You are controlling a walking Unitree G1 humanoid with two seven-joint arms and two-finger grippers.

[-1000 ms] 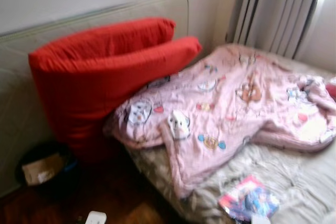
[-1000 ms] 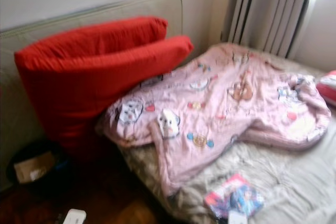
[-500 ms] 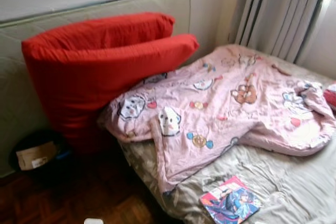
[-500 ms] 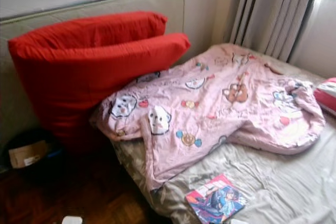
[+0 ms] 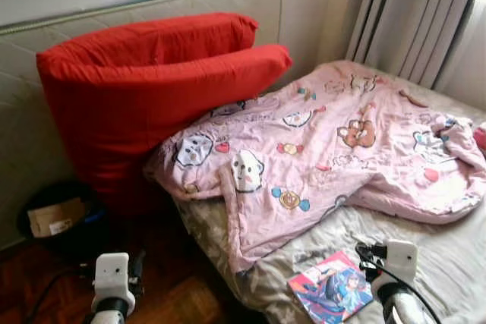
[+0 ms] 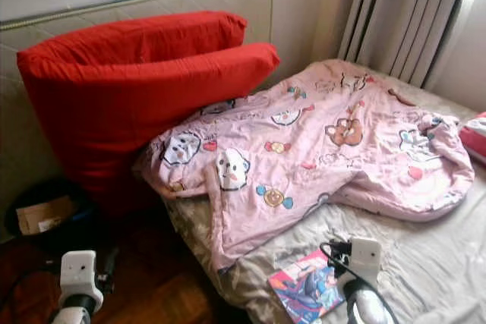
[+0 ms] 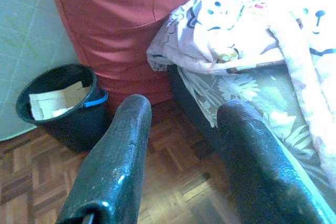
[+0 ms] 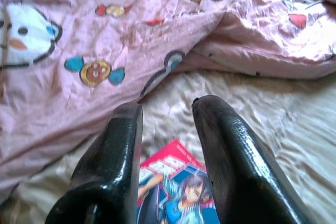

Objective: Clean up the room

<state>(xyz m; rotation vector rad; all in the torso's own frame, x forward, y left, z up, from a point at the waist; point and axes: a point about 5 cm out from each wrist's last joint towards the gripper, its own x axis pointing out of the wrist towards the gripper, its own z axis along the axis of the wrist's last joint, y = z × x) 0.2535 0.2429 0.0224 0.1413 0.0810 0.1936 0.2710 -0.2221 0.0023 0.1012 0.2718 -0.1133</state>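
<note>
Both arms have risen into head view since 0.5 s ago. Head: comic (image 5: 332,291) lies flat on bed (image 5: 448,263) near edge, long axis diagonal. R wrist: right end effector (image 8: 167,124) released, empty, above comic. L wrist: left end effector (image 7: 184,119) released over floor near bin (image 7: 60,100). Approach comic's edge low, pinch w/o creasing.

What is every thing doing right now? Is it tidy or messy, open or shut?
Pink blanket: crumpled, spread unevenly over the bed.
Red cushion: folded over, leaning against the upright mattress.
Comic book: closed, lying flat on the grey sheet.
Black bin: upright on the floor, paper inside.
Left gripper: open, holding nothing, over the floor.
Right gripper: open, holding nothing, above the comic book.
</note>
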